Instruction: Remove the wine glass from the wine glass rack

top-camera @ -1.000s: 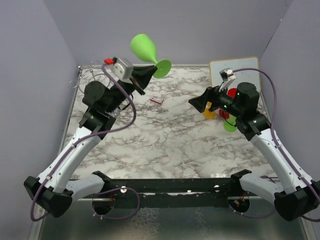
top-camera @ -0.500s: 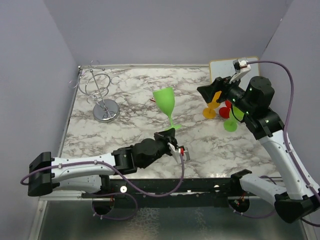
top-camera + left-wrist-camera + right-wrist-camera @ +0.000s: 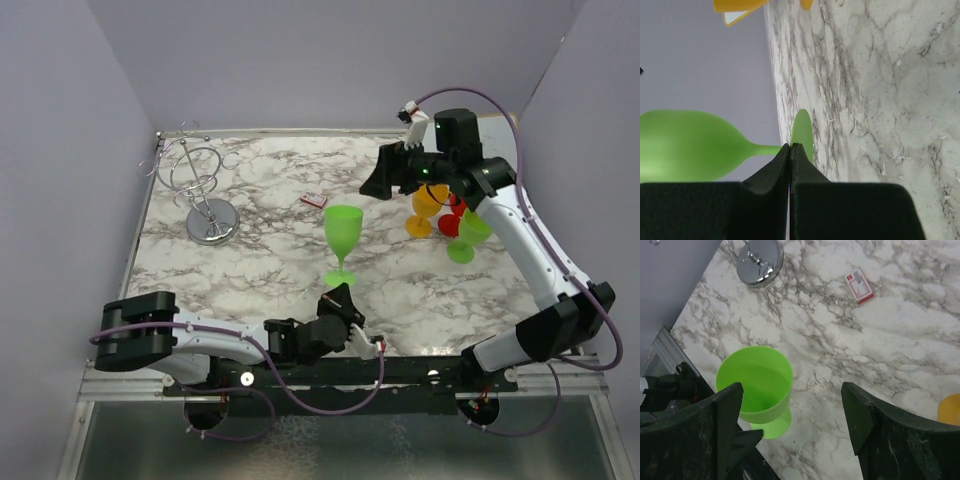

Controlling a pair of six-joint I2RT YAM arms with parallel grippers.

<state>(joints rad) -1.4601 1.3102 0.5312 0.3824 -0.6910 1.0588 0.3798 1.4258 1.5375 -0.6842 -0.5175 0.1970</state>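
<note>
The green wine glass [image 3: 343, 233] is held upright above the marble table, near the middle. My left gripper [image 3: 340, 297] lies low at the front, shut, its tips pinching the rim of the glass's foot [image 3: 802, 131]. The wine glass rack [image 3: 197, 180], a silver wire stand with a round base [image 3: 760, 261], stands bare at the back left. My right gripper [image 3: 378, 180] hovers open above the table's back middle. In the right wrist view it looks down on the wine glass [image 3: 756, 382], with nothing between its fingers [image 3: 792, 400].
An orange glass [image 3: 425, 207], a red one [image 3: 450, 220] and another green one [image 3: 468, 237] stand together at the right, by a white board [image 3: 500, 135]. A small red-and-white card [image 3: 314, 200] lies behind the green glass. Purple walls close in the left, back and right.
The left arm swung from the back left to the front edge, bringing the green glass down and upright, still above the table. The right gripper moved back and to the left.
</note>
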